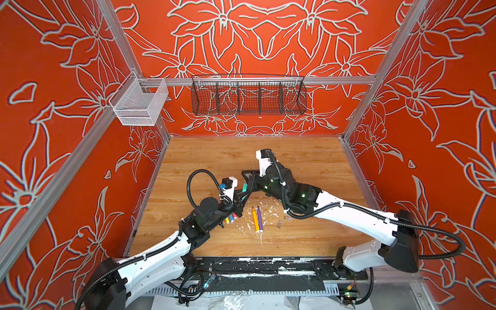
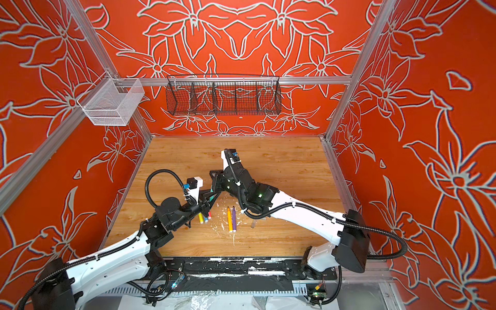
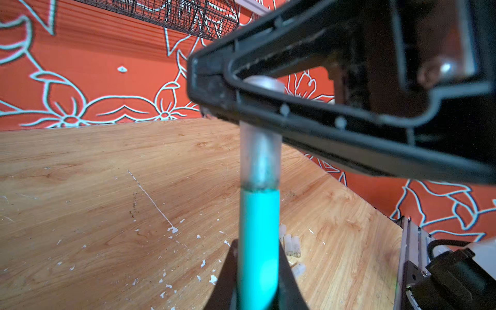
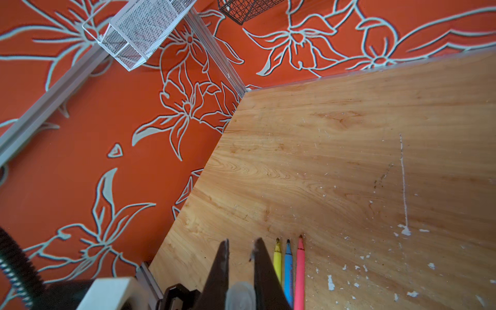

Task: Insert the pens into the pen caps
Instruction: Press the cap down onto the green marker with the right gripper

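Observation:
A teal-green pen (image 3: 259, 241) stands up out of my left gripper (image 3: 257, 243), which is shut on its barrel. A clear pen cap (image 3: 259, 158) sits over the pen's upper end, and my right gripper (image 4: 242, 241) is shut on that cap (image 4: 240, 295). In a top view both grippers (image 1: 241, 197) (image 1: 248, 178) meet above the table's middle around the teal pen (image 1: 244, 187). Orange (image 1: 255, 218) and purple (image 1: 259, 218) pens lie side by side on the wood. Yellow (image 4: 277, 263), blue (image 4: 288, 268) and pink (image 4: 300, 268) pens lie beside the left arm.
Loose clear caps (image 1: 279, 223) (image 3: 291, 245) lie under the right forearm. White flecks (image 1: 268, 212) litter the wooden table (image 1: 308, 166). A white mesh basket (image 1: 139, 103) hangs on the left rail and a black wire basket (image 1: 248, 96) on the back wall.

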Available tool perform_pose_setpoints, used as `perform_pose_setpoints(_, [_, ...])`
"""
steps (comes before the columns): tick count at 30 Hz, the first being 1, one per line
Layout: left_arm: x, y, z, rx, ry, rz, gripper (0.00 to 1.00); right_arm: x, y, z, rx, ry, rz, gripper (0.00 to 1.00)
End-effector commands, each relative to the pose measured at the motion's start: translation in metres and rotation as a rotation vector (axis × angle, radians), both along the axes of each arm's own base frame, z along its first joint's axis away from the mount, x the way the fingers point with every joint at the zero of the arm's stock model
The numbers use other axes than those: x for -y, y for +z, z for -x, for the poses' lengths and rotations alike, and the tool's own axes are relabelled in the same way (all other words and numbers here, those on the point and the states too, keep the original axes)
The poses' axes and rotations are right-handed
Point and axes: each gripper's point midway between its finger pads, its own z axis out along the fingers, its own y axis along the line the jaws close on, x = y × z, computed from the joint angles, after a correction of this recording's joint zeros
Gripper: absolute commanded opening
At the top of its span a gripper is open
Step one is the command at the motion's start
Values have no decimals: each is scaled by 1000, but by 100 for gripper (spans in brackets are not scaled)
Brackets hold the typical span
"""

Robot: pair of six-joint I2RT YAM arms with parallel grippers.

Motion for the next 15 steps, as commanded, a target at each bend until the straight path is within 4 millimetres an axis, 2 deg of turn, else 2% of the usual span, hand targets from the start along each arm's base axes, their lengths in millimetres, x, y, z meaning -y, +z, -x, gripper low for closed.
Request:
perform_pose_setpoints(1, [-4, 13, -4, 24, 28, 32, 0, -10, -7, 10, -36, 34, -23, 0])
perform_pose_setpoints(5, [0, 17, -2, 21, 8, 30, 0, -20, -21, 22, -48, 64, 5, 0])
perform_pose_setpoints(8, [-6, 24, -10, 30, 55, 35, 0, -24, -34, 35, -57, 82, 30, 0])
perform_pose_setpoints(15, [-25, 90, -27, 134, 168, 53, 0, -33, -70, 60, -114, 132, 23, 0])
